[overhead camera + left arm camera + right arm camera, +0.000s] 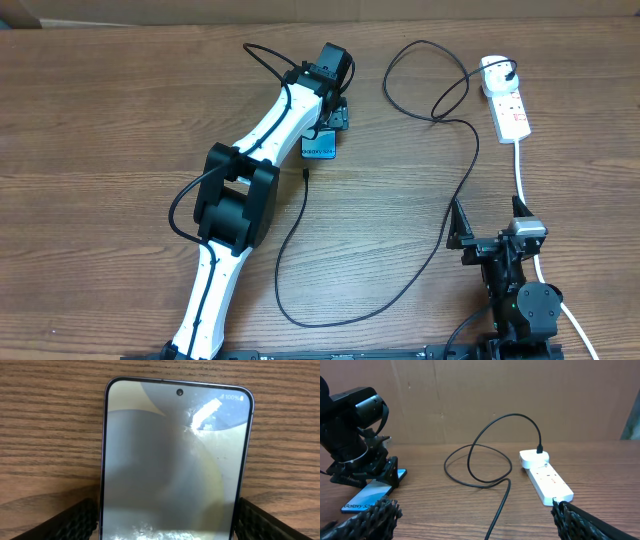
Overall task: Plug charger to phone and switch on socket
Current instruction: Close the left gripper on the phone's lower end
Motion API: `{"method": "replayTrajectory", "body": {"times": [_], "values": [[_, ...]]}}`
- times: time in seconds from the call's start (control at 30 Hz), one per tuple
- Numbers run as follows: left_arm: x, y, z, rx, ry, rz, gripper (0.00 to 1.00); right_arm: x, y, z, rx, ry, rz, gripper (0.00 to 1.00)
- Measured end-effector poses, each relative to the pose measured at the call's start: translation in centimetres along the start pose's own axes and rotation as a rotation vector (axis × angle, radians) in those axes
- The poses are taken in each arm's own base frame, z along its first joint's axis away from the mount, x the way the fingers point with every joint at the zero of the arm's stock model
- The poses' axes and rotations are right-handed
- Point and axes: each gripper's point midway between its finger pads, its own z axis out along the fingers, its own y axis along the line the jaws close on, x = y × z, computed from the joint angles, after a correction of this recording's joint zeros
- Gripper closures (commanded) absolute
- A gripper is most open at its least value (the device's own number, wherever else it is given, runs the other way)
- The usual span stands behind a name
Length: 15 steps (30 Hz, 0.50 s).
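Right now the phone point(320, 148) lies flat, screen up, far-centre on the table point(100, 120), w/ the left gripper point(167, 510) down over its far end. Wrist view shows one finger point(65, 522) each side of the phone's long edges, v. close. Can't tell if they're actually pinching or just straddling. Either way it looks like a bracing pose, so the phone won't skid when a plug gets pushed in.

One end of the charger point(512, 416) is already seated in the white plug head point(495, 68) on the socket point(510, 108), far right. From there it loops across the table & swings round the near side. Its connector tip point(305, 173) lies loose just near-left of the phone, not touching it, w/ nothing holding it.

At near right the right gripper point(474, 510) sits well above the table, jaws wide apart & empty, facing the loop & socket. It's prob. parked where it can reach cable or switch.

Judgement: plug-in not yet done. Switch state is too small to read.
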Motion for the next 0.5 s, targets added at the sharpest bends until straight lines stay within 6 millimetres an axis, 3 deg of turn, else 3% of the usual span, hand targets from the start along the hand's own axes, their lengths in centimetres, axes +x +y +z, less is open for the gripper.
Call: {"method": "replayTrajectory", "body": {"times": [0.5], "values": [[0.02,-0.12,-0.02,0.007,0.002,0.003,0.13,0.01,-0.01,0.00,0.000,0.000,0.000,0.00]]}}
